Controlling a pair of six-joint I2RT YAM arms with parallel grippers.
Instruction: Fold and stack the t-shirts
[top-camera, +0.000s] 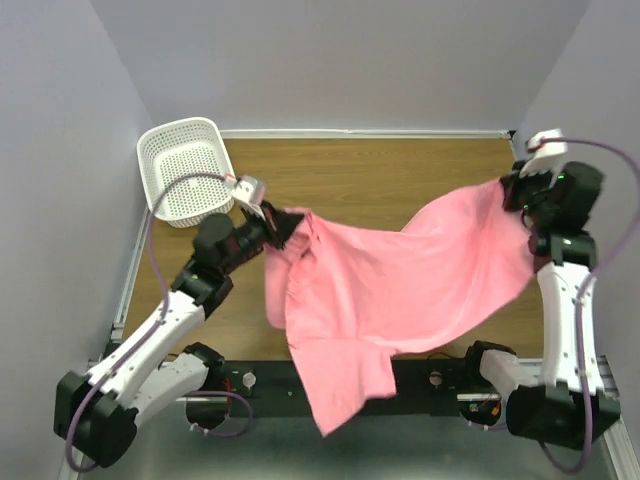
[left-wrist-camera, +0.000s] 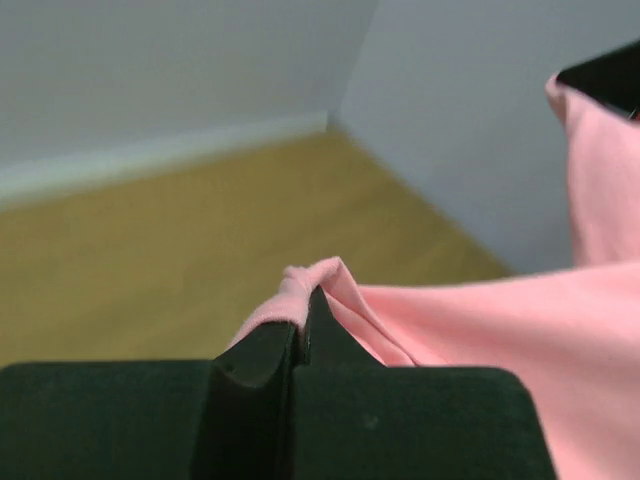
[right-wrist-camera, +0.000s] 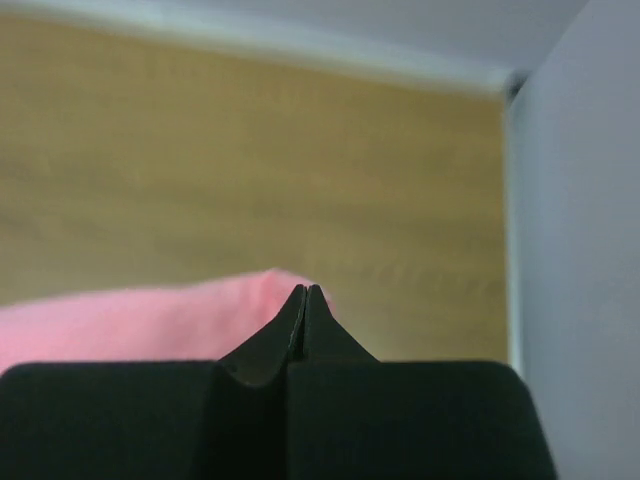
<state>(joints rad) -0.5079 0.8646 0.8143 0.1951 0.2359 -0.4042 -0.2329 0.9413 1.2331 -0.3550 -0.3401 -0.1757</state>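
Shirt: plain pink soft-cloth t-shirt (top-camera: 400, 285), held above brown wooden table (top-camera: 380, 175), tail overhanging its near edge.
Left gripper (top-camera: 285, 228): pinched tight on shirt, table's left.
Right gripper (top-camera: 516, 192): pinched tight on shirt, table's right.

Robotics lab bench: L arm (top-camera: 165, 325) & R arm (top-camera: 565, 300) bolted to wood-top table (top-camera: 400, 190), w/ plain walls (top-camera: 330, 60) boxing it in

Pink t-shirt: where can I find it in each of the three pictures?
Top view: the pink t-shirt stretches across the middle, between the left gripper and the right gripper.
Left wrist view: the pink t-shirt fills the lower right, a fold pinched in the left gripper.
Right wrist view: the pink t-shirt sits lower left, reaching the right gripper's tips.
Shared landmark: the wooden table, in all three.
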